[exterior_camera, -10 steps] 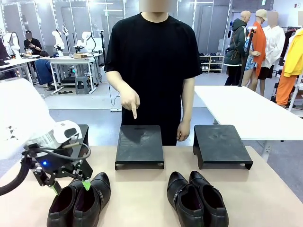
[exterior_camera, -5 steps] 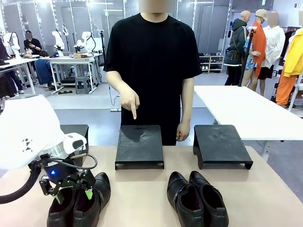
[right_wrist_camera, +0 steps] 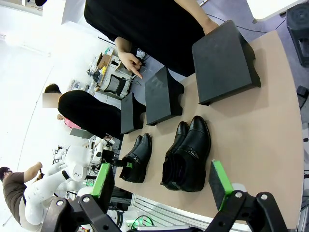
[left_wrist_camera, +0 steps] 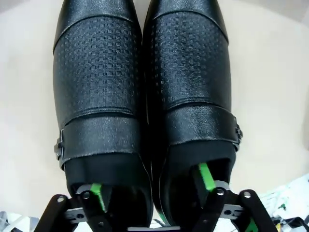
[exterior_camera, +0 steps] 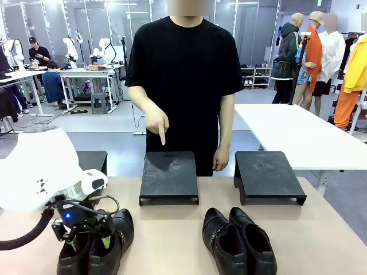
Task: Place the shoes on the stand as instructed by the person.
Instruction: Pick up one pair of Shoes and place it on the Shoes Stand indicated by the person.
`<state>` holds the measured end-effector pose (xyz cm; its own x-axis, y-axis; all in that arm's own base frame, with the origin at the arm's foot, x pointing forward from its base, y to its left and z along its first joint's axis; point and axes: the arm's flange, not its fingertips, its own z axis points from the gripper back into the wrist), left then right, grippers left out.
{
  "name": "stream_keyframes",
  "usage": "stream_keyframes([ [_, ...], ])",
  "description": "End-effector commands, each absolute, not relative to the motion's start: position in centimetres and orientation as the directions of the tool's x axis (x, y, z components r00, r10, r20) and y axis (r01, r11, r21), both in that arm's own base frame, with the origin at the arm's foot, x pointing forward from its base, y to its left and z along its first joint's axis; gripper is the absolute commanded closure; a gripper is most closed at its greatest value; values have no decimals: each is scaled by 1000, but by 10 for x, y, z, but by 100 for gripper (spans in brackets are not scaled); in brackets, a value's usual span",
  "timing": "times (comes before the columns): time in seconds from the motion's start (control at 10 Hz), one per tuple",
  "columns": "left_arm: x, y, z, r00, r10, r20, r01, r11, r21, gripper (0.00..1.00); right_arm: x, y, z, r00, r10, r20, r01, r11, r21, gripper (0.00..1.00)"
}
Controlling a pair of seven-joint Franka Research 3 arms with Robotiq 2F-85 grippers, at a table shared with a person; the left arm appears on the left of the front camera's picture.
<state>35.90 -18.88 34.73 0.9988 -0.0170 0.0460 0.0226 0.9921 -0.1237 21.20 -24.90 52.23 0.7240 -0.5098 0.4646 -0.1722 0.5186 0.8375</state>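
Workshop bench (exterior_camera: 172, 235) first, tan and wide, with the person (exterior_camera: 183, 69) behind it at top centre. One hand (exterior_camera: 157, 121) points down at the middle stand (exterior_camera: 169, 176), presumably naming where a pair goes. Along the bottom edge the right pair (exterior_camera: 238, 243) lies untouched. The left pair (exterior_camera: 121, 223) sits under the left pincer (exterior_camera: 89, 243), one green pad (left_wrist_camera: 96, 193) inside each shoe, straddling their touching inner walls to lift both together. Whether it has clenched, I can't tell. Right pincer (right_wrist_camera: 161, 169) hangs released, empty.
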Motion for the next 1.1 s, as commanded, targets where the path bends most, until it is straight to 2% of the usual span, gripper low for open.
stream_keyframes([
  [0.0, 330, -180, 320, 998, -25, 62, 30, 996, -80, 77, 212, -250, 523, 717, -507, 477, -189, 518, 834, 0],
  [0.1, 330, -181, 319, 997, -30, 67, 35, 997, -65, 99, 212, -250, 523, 717, -507, 477, -189, 518, 834, 0],
  [0.6, 319, -186, 332, 996, -21, 87, 21, 1000, 6, 100, 212, -250, 523, 717, -507, 477, -189, 518, 834, 0],
  [0.8, 319, -187, 338, 997, -7, 73, 9, 1000, -27, 100, 212, -250, 523, 717, -507, 477, -189, 518, 834, 0],
  [1.0, 330, -183, 377, 989, 41, 140, -37, 999, -35, 100, 212, -250, 523, 717, -507, 477, -189, 518, 834, 0],
])
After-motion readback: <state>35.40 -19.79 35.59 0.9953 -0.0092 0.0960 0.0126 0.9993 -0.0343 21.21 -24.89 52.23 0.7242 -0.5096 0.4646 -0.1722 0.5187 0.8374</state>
